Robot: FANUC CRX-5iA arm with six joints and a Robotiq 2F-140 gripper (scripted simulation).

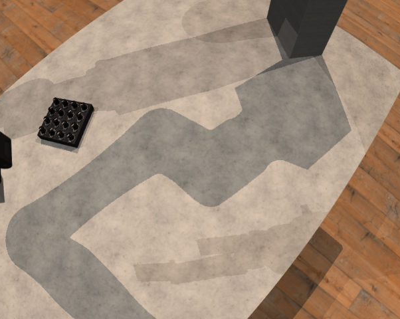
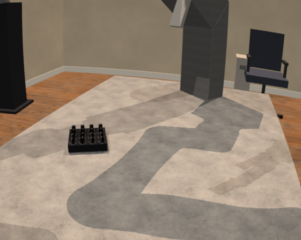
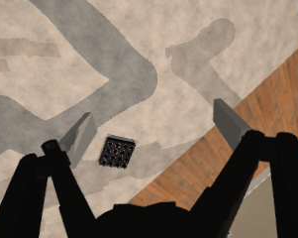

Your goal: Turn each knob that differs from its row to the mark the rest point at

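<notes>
The black knob box (image 1: 84, 129) (image 2: 88, 148) (image 3: 117, 152) stands on the table with its knobs up, in four rows of four. It is left of centre in the top and exterior views. The white lines, marks and names are too small to read, and I cannot tell which side has the socket. My gripper (image 3: 151, 116) is wide open and empty, high above the table. In the wrist view the box shows small and far below, between the fingers and closer to the left one. In the top view only part of the gripper shows, at the left edge.
The arm's dark pedestal (image 1: 305, 28) (image 2: 197, 56) stands at the far end of the mottled table (image 1: 179, 233) (image 2: 197, 178). Arm shadows lie across the table. Beyond it are wooden floor, a dark cabinet (image 2: 8, 56) and an office chair (image 2: 266, 51).
</notes>
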